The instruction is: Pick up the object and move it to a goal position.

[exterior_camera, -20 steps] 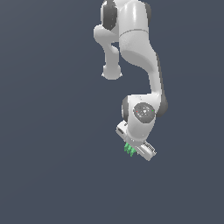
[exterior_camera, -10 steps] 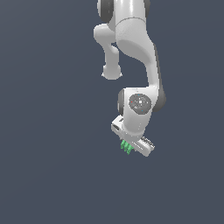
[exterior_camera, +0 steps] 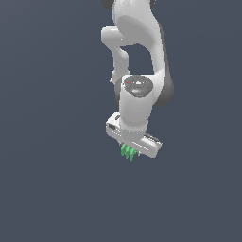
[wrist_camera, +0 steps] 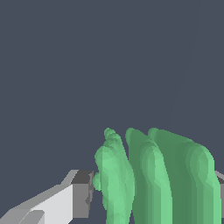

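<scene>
The claw point(exterior_camera: 130, 152) is clenched on the green object point(exterior_camera: 128, 152), which hangs just below the white arm point(exterior_camera: 137, 101); one grey finger point(wrist_camera: 82, 192) touches its side.

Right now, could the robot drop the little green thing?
It might. The green object sits between the fingers of the gripper, and in the exterior view most of it pokes out below them, so the hold looks shallow. A quick swing of the arm could shake it loose. It is also lumpy with rounded ridges, so it could twist or slide in the grip.
</scene>
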